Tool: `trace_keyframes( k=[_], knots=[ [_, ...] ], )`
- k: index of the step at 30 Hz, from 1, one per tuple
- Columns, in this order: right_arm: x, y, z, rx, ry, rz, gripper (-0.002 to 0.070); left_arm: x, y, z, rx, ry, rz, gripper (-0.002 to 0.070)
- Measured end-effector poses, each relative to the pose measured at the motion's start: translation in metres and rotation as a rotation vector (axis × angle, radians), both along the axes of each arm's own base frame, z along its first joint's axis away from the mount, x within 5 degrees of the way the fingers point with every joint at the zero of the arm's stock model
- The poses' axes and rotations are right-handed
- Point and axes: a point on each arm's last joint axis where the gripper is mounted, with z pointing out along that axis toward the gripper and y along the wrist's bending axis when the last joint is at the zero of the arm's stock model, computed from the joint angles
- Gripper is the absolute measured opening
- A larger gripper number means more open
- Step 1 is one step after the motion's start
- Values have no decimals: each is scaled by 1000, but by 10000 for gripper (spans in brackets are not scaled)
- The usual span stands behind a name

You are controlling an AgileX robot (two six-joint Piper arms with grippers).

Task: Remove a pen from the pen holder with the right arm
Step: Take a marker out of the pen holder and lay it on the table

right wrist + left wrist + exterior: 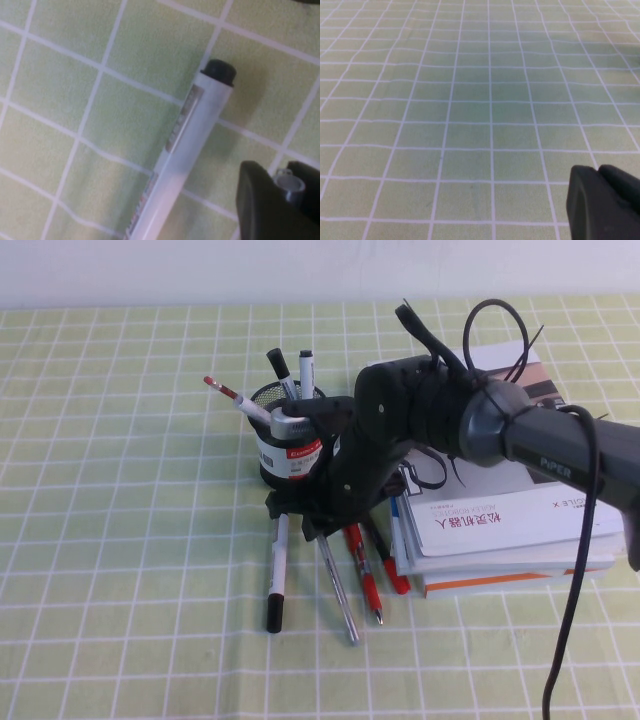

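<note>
The black mesh pen holder with a white and red label stands mid-table and holds two black-capped markers and a red-tipped pen. My right gripper is low in front of the holder, shut on the top end of a silver pen that slants down to the cloth. In the right wrist view the pen's grey end sits between the fingers of my right gripper. A white marker lies beside it. My left gripper hangs shut over bare cloth.
A white marker with a black cap and two red pens lie on the green checked cloth in front of the holder. A stack of books sits to the right, under my right arm.
</note>
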Motion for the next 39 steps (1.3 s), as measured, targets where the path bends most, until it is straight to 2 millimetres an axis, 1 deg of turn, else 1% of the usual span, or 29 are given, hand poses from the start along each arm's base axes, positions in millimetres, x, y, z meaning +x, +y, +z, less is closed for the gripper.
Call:
trace_keyframes(
  k=[3, 6, 13, 17, 19, 21, 23, 24, 25, 26, 28, 29, 30, 32, 33, 35, 36, 37, 39],
  knots=[
    [1, 0, 0, 3, -5, -2, 48, 0, 0, 0, 0, 0, 0, -5],
    [1, 1, 0, 7, -11, -3, 66, 0, 0, 0, 0, 0, 0, -5],
    [3, -1, -1, -14, -32, 6, 191, 0, 0, 0, 0, 0, 0, -5],
    [3, -4, 1, -46, -55, 20, 212, 0, 0, 0, 0, 0, 0, -5],
    [2, -7, 11, -64, -74, 30, 214, 0, 0, 0, 0, 0, 0, -5],
    [-3, -12, 28, -56, -101, 32, 207, 0, 0, 0, 0, 0, 0, -5],
    [-12, -20, 47, -48, -134, 48, 179, 0, 0, 0, 0, 0, 0, -5],
    [-19, -26, 63, -38, -161, 60, 157, 0, 0, 0, 0, 0, 0, -5],
    [-27, -32, 74, -32, -182, 73, 128, 0, 0, 0, 0, 0, 0, -5],
    [-33, -37, 75, -37, -188, 84, 103, 0, 0, 0, 0, 0, 0, -5],
    [-52, -53, 95, -31, -236, 101, 41, 0, 0, 0, 0, 0, 0, -5],
    [-61, -61, 107, -23, -261, 105, 25, 0, 0, 0, 0, 0, 0, -5],
    [-72, -70, 113, -29, -277, 111, 9, 0, 0, 0, 0, 0, 0, -5],
    [-91, -87, 135, -13, -328, 111, -2, 0, 0, 0, 0, 0, 0, -5],
    [-101, -95, 143, -6, -347, 112, -5, 0, 0, 0, 0, 0, 0, -5],
    [-118, -109, 152, 2, -369, 110, -8, 0, 0, 0, 0, 0, 0, -5],
    [-131, -119, 160, 15, -391, 108, -10, 0, 0, 0, 0, 0, 0, -5],
    [-142, -128, 163, 23, -403, 106, -10, 0, 0, 0, 0, 0, 0, -5],
    [-161, -144, 165, 31, -416, 106, -11, 0, 0, 0, 0, 0, 0, -5]
  ],
)
